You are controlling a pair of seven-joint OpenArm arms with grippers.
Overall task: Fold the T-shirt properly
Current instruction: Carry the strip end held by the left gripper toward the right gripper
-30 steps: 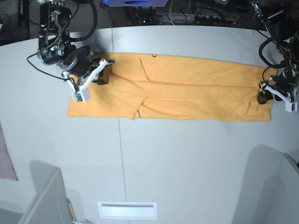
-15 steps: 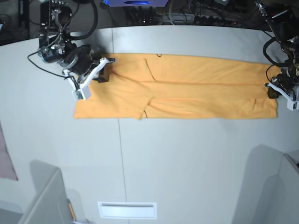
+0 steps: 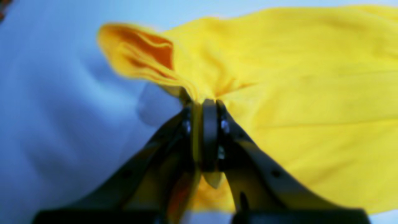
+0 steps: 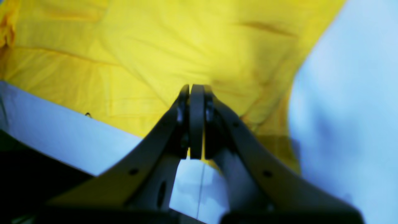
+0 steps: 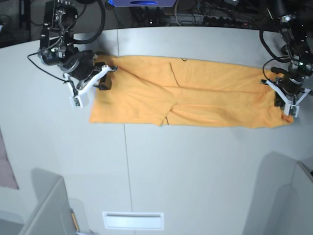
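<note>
T-shirt (image 5: 195,98): orange-yellow cloth lying as a long band across the upper half of the base view, flat on the grey table (image 5: 195,171) except at its right end.
Left gripper (image 3: 205,102): at the right end of the band in the base view; jaws pressed together with a gathered pinch of T-shirt between them, creases fanning out from the tips in the left wrist view.
Right gripper (image 4: 194,88): at the left end of the band in the base view, near the upper corner; jaws pressed together, empty, above the cloth.
Loose corner (image 3: 136,53): a flap of the hem curls up beside the left pinch, upper left of the left wrist view, showing several layers.
Risk, slipped layer: the left pinch looks shallow and bunched; a pull could free the lower layers, leaving only the top one carried.
Risk, uneven carry: only the left gripper holds the band; moving it alone could skew the fold line.
Risk, drag: the middle rests on the table; lifting too little would let it wrinkle or trail.
Risk, overstretch: pulling too hard could tug fabric out of the left pinch.
Fold state: judged partly done; a long narrow band remains to be shortened.
</note>
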